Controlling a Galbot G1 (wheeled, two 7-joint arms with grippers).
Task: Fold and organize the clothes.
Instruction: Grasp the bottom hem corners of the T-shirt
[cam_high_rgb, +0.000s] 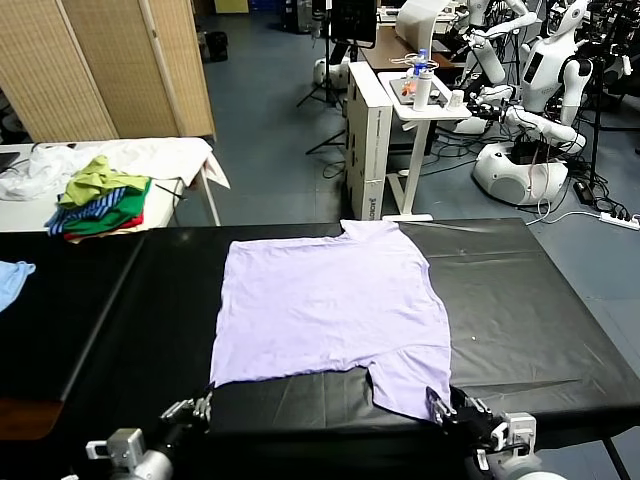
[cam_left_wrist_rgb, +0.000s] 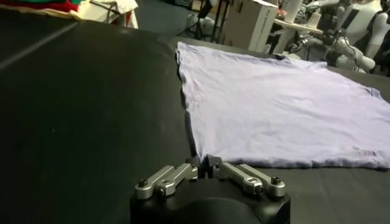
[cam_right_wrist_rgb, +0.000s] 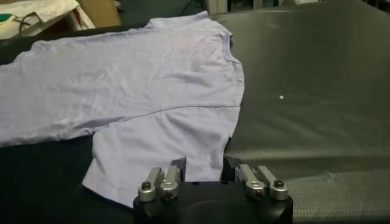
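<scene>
With the lavender T-shirt (cam_high_rgb: 325, 305) lying flat at centre frame on the black tabletop (cam_high_rgb: 520, 300), the left pincer (cam_high_rgb: 200, 407) and right pincer (cam_high_rgb: 445, 407) are pinching shut on its near corners, risking thin fabric slipping free.

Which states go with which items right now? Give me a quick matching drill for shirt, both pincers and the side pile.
Column one:
1. pale lavender short-sleeved T-shirt
2. left pincer
3. right pincer
4. green, striped and red clothes pile

Column two:
A. closing on the shirt's near sleeve edge
B. heaped on the white side table
C. spread flat on the black table
D. closing at the shirt's near hem corner

Pairs: 1-C, 2-D, 3-A, 4-B
</scene>
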